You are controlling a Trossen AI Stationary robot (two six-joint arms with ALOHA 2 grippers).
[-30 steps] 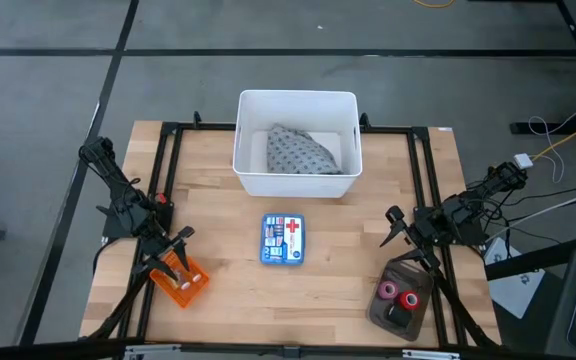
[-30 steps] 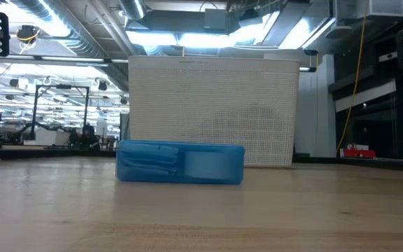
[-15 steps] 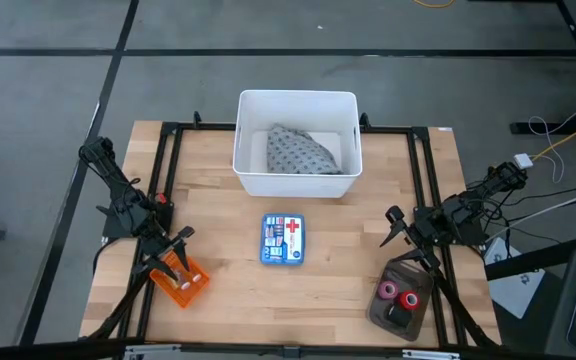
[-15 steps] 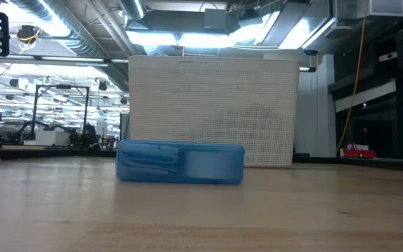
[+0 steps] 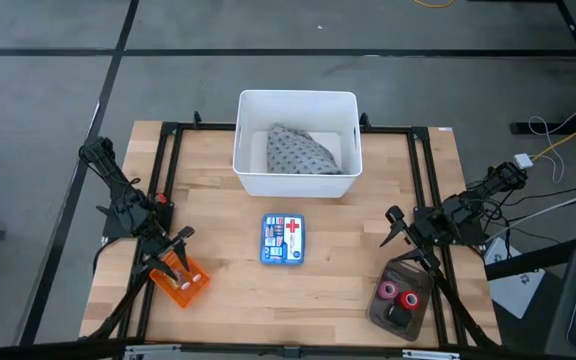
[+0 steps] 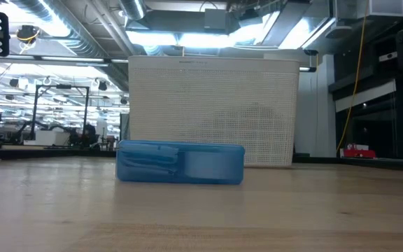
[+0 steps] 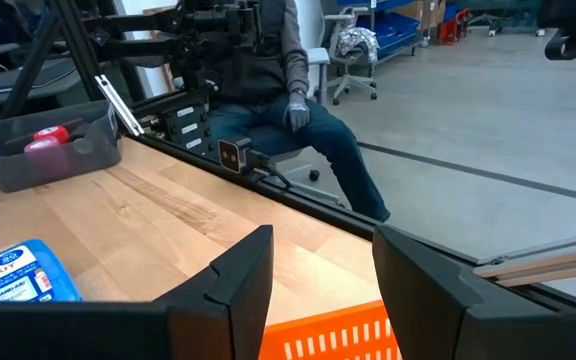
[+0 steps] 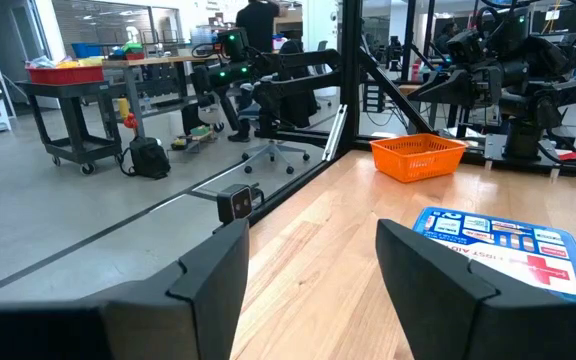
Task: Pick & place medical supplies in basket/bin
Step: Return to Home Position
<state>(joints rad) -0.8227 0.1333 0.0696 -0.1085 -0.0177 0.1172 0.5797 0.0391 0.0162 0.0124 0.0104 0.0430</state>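
1. Two grippers, both empty; the left gripper [image 5: 178, 240] sits at lower left of the high view with its fingers apart, as the wide gap in the left wrist view [image 7: 323, 290] shows; the right gripper [image 5: 396, 226] sits at right of centre, fingers likewise spread [image 8: 313, 265], clamped on nothing.
2. Just below the left gripper lies the orange basket [image 5: 196, 290], holding small pale pieces [image 5: 190, 277], probably vials; these would be light, slick and breakable, best pinched gently across the body.
3. Just below the right gripper stands a grey tray [image 5: 410, 272] with three tape rolls: pink roll [image 5: 386, 291], red roll [image 5: 406, 298], black roll [image 5: 396, 315]; they look light and stiff, with round sides that may squirt out of a loose pinch; a sound hold is one finger in the core and one outside, or across the full width from above.
4. At centre frame lies a blue first-aid box [image 5: 282, 240]; rigid and flat, it would be taken across its short sides.
5. At upper centre stands the white bin [image 5: 296, 96] with the grey speckled cloth [image 5: 303, 152] inside; soft and limp, it would bunch if pinched at a raised fold.
6. Beyond the table, the left wrist view shows a seated person [image 7: 268, 60].
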